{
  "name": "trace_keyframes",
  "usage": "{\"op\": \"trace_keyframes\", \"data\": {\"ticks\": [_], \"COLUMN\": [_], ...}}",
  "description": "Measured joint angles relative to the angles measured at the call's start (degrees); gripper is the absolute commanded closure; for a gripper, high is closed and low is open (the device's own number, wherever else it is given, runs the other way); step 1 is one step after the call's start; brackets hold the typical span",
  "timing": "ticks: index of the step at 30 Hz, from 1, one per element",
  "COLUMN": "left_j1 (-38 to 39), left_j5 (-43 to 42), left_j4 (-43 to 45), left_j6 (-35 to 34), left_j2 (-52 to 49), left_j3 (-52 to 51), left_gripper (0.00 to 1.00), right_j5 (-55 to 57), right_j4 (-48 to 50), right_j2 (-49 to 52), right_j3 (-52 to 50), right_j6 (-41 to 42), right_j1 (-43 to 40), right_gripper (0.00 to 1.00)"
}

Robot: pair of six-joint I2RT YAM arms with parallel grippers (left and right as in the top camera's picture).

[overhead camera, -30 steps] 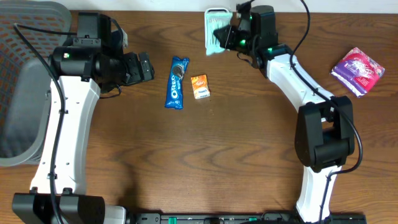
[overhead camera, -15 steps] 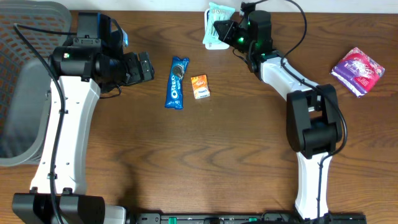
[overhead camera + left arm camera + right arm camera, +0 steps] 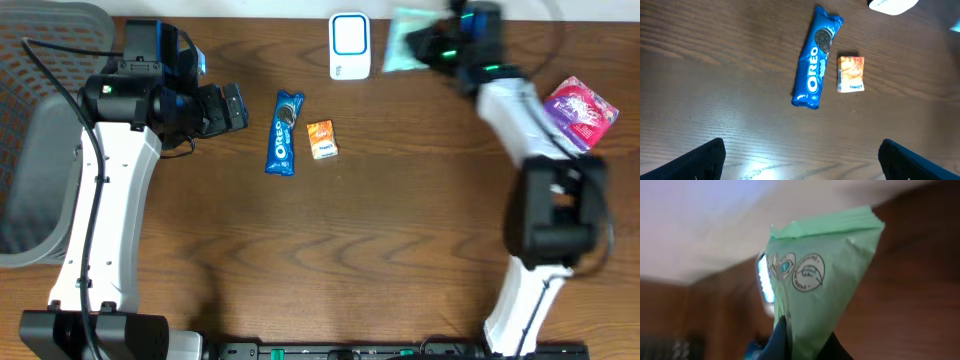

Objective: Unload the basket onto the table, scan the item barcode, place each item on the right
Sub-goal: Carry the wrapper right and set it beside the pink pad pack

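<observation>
A pale green packet (image 3: 404,47) hangs blurred above the table's far edge, pinched at its lower end by my shut right gripper (image 3: 424,47). In the right wrist view the green packet (image 3: 825,285) fills the middle, with my right gripper (image 3: 805,342) clamped on its base. The white scanner (image 3: 349,45) stands just left of the packet, and the scanner's lit face (image 3: 763,282) glows behind it. My left gripper (image 3: 233,107) hovers open at the left. In the left wrist view my left gripper (image 3: 802,160) is spread wide over bare wood.
A blue Oreo pack (image 3: 285,132) and a small orange packet (image 3: 321,138) lie side by side, also seen as the Oreo pack (image 3: 817,65) and orange packet (image 3: 850,74). A purple pouch (image 3: 578,112) lies at the far right. A grey mesh basket (image 3: 35,150) stands at the left edge.
My right arm has swung to the right, carrying the green packet off the scanner, which now shows in full. The left arm has not moved.
</observation>
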State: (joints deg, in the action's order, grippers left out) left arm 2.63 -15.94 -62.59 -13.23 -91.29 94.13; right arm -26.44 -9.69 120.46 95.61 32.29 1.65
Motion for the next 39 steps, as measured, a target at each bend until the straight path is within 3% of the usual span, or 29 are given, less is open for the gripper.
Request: {"op": "trace_keyframes", "data": {"ticks": [6, 12, 24, 31, 39], "left_j1": [0.0, 0.0, 0.0, 0.0, 0.0], "left_j5": [0.0, 0.0, 0.0, 0.0, 0.0], "left_j4": [0.0, 0.0, 0.0, 0.0, 0.0], "left_j6": [0.0, 0.0, 0.0, 0.0, 0.0], "left_j2": [0.0, 0.0, 0.0, 0.0, 0.0], "left_j3": [0.0, 0.0, 0.0, 0.0, 0.0], "left_gripper": [0.02, 0.02, 0.02, 0.02, 0.02], "right_j5": [5.9, 8.4, 6.3, 8.2, 11.3], "right_j4": [-18.0, -27.0, -24.1, -22.7, -25.6], "right_j2": [-7.6, -5.5, 0.9, 3.7, 3.1], "right_j3": [1.3, 1.3, 1.3, 1.3, 1.3], "right_j6": [-11.3, -19.6, -24.3, -25.0, -25.2], "right_j1": [-13.2, -21.0, -25.2, -25.1, -26.4], "right_gripper": [0.99, 0.99, 0.95, 0.69, 0.67]}}
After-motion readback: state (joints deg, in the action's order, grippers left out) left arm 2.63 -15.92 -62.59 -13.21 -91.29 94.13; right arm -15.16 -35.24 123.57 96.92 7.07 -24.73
